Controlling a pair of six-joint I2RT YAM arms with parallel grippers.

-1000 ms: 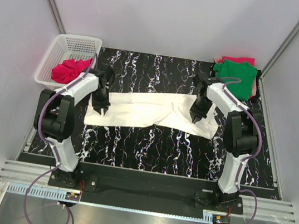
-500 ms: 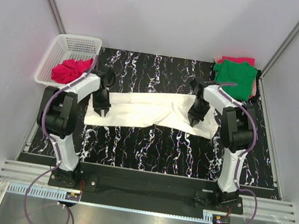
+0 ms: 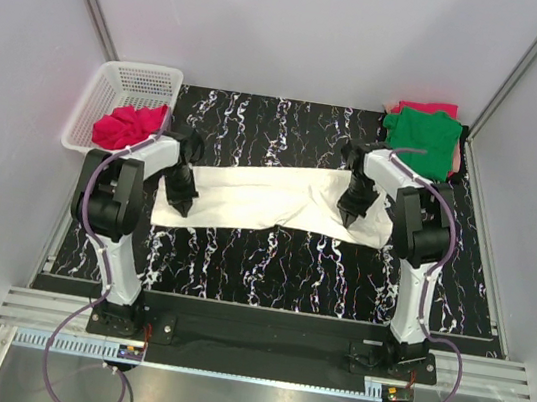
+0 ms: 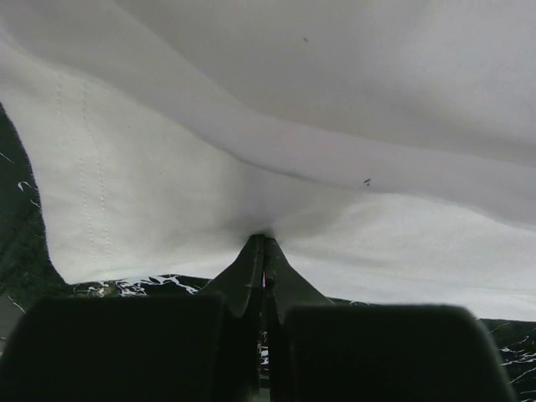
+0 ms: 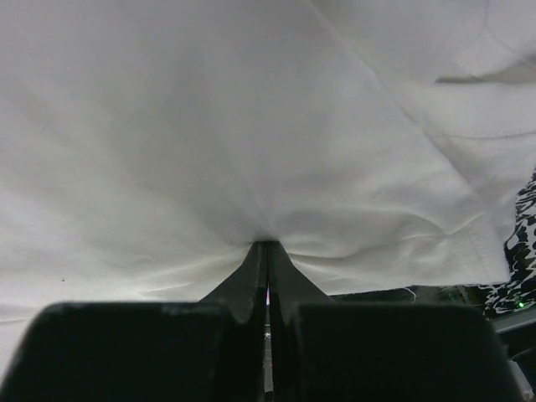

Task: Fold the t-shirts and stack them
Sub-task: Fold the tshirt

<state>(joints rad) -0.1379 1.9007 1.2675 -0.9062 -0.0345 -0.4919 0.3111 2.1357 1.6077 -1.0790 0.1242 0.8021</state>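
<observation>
A white t-shirt lies stretched lengthwise across the black marbled table. My left gripper is shut on its left end, and the cloth puckers at the closed tips. My right gripper is shut on the shirt's right part, with creases in the fabric running into the pinched tips. A folded green t-shirt lies at the back right on top of a pinkish-red one. Another pinkish-red t-shirt sits crumpled in the basket.
A white plastic basket stands at the back left corner, partly off the table. Grey walls close in the table on three sides. Bare tabletop lies between the white shirt and the arm bases.
Both grippers have closed on the white shirt's fabric. Both arms have lowered slightly onto the shirt ends; the shirt itself has barely shifted.
</observation>
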